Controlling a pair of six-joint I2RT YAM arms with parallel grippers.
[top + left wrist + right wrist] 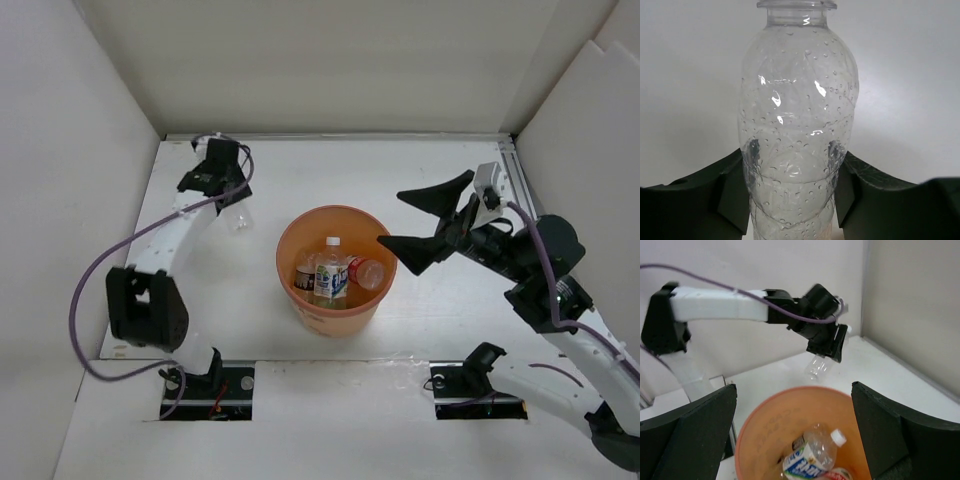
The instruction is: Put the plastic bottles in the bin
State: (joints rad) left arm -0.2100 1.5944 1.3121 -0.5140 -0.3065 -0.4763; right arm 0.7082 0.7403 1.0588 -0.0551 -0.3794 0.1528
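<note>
My left gripper (232, 200) is shut on a clear plastic bottle (797, 125), held at the far left of the table (440, 180), left of the bin. The same bottle (240, 220) shows small in the top view and under the left fingers in the right wrist view (818, 365). The orange bin (290, 255) stands mid-table and holds several bottles: a clear one with a blue-white label and white cap (331, 272) and a red-labelled one (366, 272). My right gripper (415, 222) is open and empty, high above the bin's right side (757, 417).
White walls enclose the table on the left, back and right. A metal rail (516, 170) runs along the far right edge. The left arm's purple cable (85, 290) loops out over the left side.
</note>
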